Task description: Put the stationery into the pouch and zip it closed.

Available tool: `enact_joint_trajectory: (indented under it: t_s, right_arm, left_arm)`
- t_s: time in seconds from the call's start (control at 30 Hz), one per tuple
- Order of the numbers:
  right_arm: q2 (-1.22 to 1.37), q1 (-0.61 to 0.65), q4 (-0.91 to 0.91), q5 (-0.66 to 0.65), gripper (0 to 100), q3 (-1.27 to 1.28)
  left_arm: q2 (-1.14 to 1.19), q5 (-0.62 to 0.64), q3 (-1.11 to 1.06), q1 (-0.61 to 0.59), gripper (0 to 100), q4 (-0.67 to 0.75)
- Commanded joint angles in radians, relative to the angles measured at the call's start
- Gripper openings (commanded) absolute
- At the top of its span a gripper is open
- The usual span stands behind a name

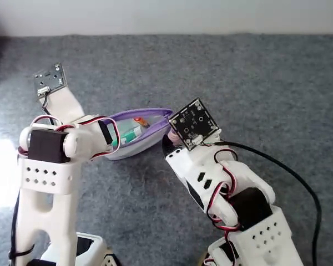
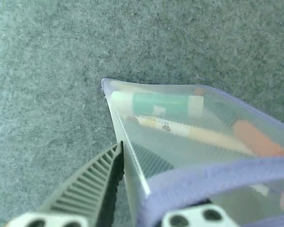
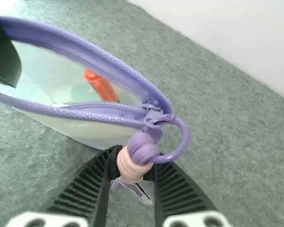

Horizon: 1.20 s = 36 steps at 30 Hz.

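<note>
Translucent purple-zipped pouch [image 1: 144, 141], open, over grey carpet [image 1: 255, 83].
Left gripper [image 2: 137, 189] clamps its corner; right gripper [image 3: 131, 166] pinches pink-and-purple zip-pull bead [image 3: 141, 147]; left wrist view adds green tube [image 2: 161, 104], orange pen [image 2: 258, 139] inside.

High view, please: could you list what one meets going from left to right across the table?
left arm → pouch → zip pull → right arm → black cable
</note>
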<state>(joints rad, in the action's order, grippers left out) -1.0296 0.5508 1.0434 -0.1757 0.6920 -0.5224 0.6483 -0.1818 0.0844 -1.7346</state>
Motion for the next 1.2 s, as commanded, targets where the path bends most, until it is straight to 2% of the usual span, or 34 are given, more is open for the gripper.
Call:
enact_joint_trajectory:
  t_s: [0.0,0.1,0.27,0.33,0.53,0.7,0.9,1.03,1.17]
  right_arm:
    - [-0.012,0.010,-0.062,0.012,0.8,-0.011]
    - [0.015,0.010,-0.133,0.009,0.8,-0.011]
    - [0.045,0.010,-0.203,0.005,0.8,-0.011]
    - [0.053,0.010,-0.216,0.005,0.8,-0.011]
    - [0.102,0.010,-0.269,0.003,0.8,-0.075]
    - [0.189,0.010,-0.239,0.005,0.8,-0.206]
    - [0.223,0.010,-0.019,0.014,0.8,-0.359]
    - [0.226,0.012,0.137,0.051,0.8,-0.483]
    - [0.225,0.015,0.311,0.048,0.8,-0.557]
  left_arm:
    - [-0.020,-0.040,0.085,0.006,7,-0.023]
    - [-0.091,-0.106,0.130,0.006,16,-0.018]
    - [-0.216,-0.117,0.156,0.006,36,-0.018]
    - [-0.261,-0.118,0.156,0.006,40,-0.020]
    - [-0.408,-0.181,0.147,0.006,40,-0.018]
    - [-0.508,-0.270,0.008,0.006,40,-0.018]
    - [-0.548,-0.267,-0.202,-0.005,39,-0.015]
    - [-0.512,-0.190,-0.280,-0.005,32,0.015]
    - [-0.456,-0.152,-0.291,-0.015,26,0.129]
